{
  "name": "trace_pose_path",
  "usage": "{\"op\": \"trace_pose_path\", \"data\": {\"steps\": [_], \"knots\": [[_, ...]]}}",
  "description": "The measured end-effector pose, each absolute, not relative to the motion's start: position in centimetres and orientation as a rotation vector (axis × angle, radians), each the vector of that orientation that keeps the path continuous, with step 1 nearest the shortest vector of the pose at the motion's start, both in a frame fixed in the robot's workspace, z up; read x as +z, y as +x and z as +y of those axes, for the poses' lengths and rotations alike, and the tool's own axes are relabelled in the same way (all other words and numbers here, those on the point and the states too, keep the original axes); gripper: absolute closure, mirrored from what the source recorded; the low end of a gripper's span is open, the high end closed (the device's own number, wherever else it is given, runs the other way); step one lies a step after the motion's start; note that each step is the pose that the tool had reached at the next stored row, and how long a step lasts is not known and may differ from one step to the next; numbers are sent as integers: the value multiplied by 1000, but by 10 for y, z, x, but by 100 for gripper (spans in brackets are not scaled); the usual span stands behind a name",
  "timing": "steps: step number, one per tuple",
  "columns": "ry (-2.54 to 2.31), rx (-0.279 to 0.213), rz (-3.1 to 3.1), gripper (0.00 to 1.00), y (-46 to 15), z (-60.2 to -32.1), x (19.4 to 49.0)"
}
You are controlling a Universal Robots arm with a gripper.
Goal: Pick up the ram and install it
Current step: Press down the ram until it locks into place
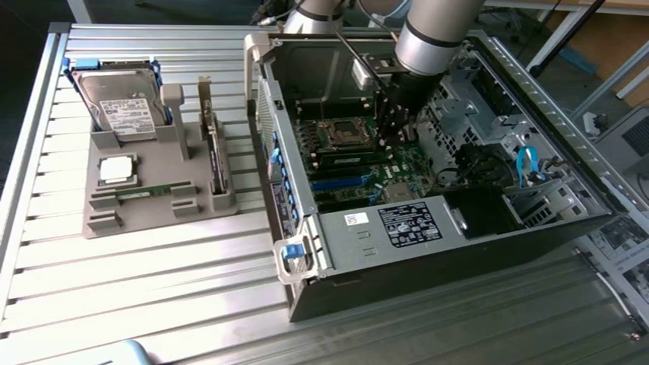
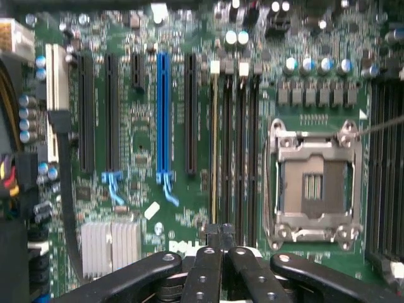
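Gripper [image 2: 218, 243] had its fingers pressed together, tips bunched tight with no gap showing. It sat low inside the open PC case [image 1: 457, 258], just over the motherboard [image 2: 142, 126]. Straight ahead of the tips ran a thin strip seen edge-on, yellowish along its rim, lying in the nearest of the memory slots [image 2: 241, 151]. I read that strip as the ram [image 2: 214, 151]. The tips weren't pinching its end; couldn't tell whether they bore on its top edge. The empty CPU socket [image 2: 314, 183] was just beside the hand, on the far side of the slots. The blue expansion slot [image 2: 163, 113] was near on the other side. Well apart from the hand, outside the case, the parts tray [image 1: 152, 220] held a look-alike green stick [image 1: 152, 190], a square processor chip [image 1: 117, 169] and a hard drive [image 1: 120, 106]. My call: pickup was done and this was the install step, stick lined up in the slot but seating unconfirmed. Seating calls for a straight, even push along the slot with no tilt; the latch state was too small to judge.
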State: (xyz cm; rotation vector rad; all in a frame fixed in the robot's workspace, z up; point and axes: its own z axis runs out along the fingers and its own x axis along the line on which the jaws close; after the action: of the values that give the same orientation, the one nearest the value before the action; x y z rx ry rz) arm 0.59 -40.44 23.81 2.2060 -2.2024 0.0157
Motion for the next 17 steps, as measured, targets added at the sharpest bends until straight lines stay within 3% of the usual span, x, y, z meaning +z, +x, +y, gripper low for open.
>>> {"op": "trace_pose_path", "data": {"steps": [17], "knots": [[2211,26,-2207,89,-56,-404,238]]}}
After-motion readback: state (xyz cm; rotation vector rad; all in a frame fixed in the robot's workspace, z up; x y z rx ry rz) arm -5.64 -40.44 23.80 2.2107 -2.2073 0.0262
